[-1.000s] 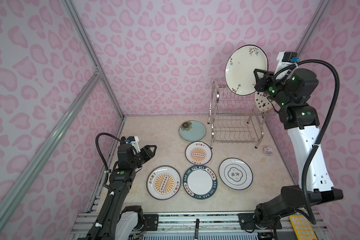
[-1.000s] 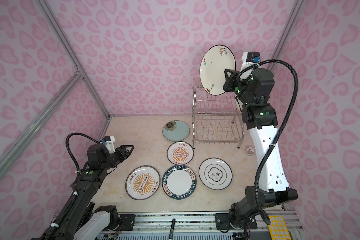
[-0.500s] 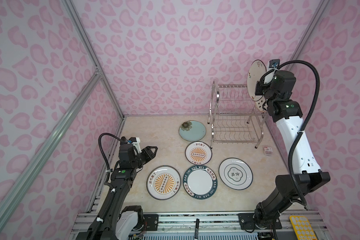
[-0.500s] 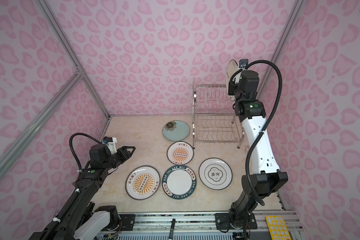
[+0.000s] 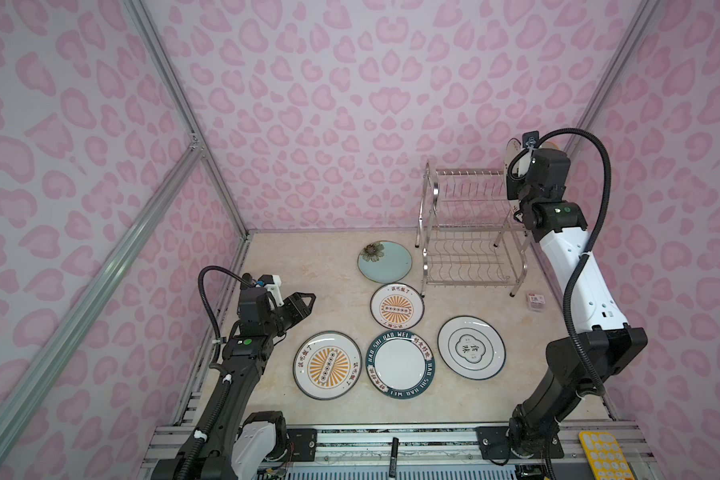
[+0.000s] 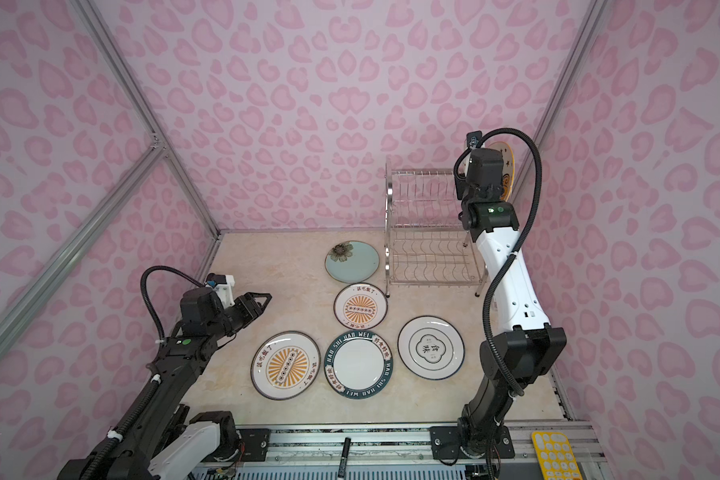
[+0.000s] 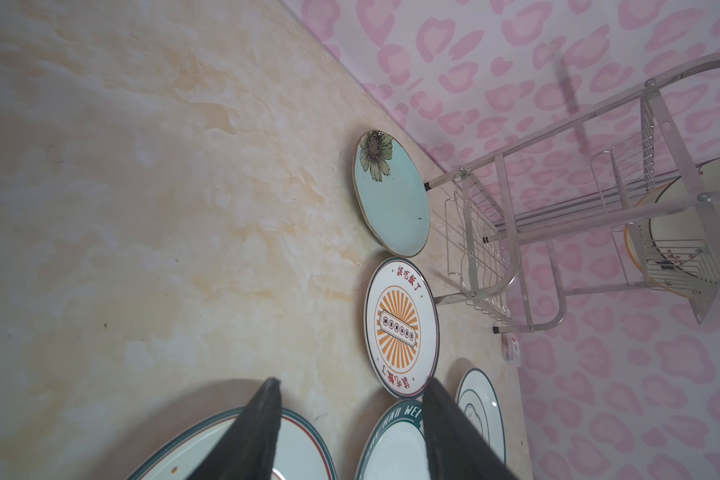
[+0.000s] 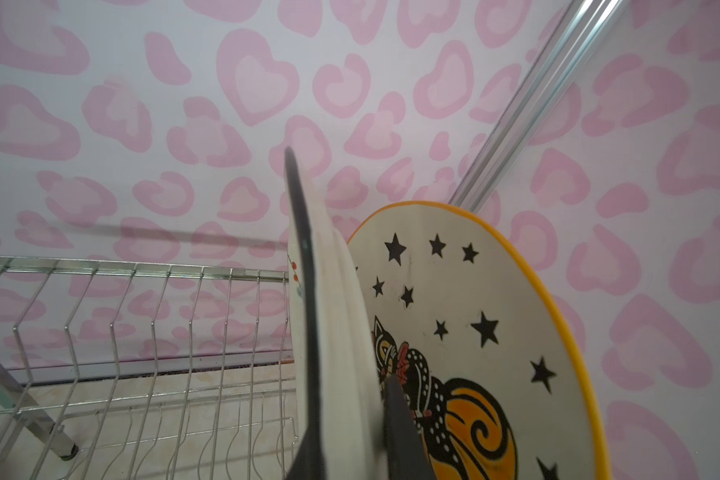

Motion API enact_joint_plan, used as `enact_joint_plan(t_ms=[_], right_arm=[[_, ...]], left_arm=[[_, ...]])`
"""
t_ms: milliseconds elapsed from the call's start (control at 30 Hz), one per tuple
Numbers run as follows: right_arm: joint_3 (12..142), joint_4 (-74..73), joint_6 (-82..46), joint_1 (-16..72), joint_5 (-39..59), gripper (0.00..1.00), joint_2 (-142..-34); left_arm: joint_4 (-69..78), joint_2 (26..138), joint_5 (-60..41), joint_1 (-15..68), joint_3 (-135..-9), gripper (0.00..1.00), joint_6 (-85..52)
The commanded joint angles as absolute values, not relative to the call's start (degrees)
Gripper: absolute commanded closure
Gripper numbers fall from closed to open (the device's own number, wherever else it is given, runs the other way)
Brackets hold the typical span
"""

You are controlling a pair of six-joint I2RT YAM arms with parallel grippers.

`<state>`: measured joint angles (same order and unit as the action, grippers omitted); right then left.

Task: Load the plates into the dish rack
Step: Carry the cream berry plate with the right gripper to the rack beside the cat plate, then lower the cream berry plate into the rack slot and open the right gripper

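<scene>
Dish rack (image 5: 468,227): one plate in, star-and-cat plate (image 8: 474,332), upright at far end of top tier by right arm. Second underway: right end effector (image 8: 339,266) clamped on cream floral plate (image 8: 341,332), on edge just beside it; seated or not, can't tell. Left end effector (image 5: 306,308) open, empty, above counter (image 5: 308,257). Left to load, flat on counter: blue flower plate (image 5: 385,262), small sunburst plate (image 5: 396,306), large sunburst plate (image 5: 327,365), teal lettered plate (image 5: 400,365), white emblem plate (image 5: 471,347).

Rack (image 5: 470,230) slots free; star-cat plate (image 8: 495,299) blocks rt end; lft table (image 5: 300,266) open.
</scene>
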<state>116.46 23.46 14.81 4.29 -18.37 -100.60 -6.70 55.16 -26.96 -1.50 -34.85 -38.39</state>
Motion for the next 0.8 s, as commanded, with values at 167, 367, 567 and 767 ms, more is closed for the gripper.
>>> enact_joint_plan(t_ms=[167, 367, 567, 767], right_arm=[[114.9, 17.4, 12.7, 2.7, -16.1, 1.0, -100.9], [113.7, 17.4, 11.7, 2.3, -15.0, 1.0, -100.7], [112.5, 17.0, 10.9, 2.2, -14.9, 1.0, -100.8], [112.1, 17.7, 8.6, 1.7, -13.1, 1.0, -100.7]], left_arm=[[-5.6, 55.4, -27.2, -1.6, -35.3, 0.43, -37.4], [-5.5, 55.8, -27.3, -1.6, -35.3, 0.43, -37.6], [-5.5, 56.2, -27.5, -1.6, -36.1, 0.43, -37.6], [-5.6, 56.3, -27.7, -1.6, -36.3, 0.43, -37.6]])
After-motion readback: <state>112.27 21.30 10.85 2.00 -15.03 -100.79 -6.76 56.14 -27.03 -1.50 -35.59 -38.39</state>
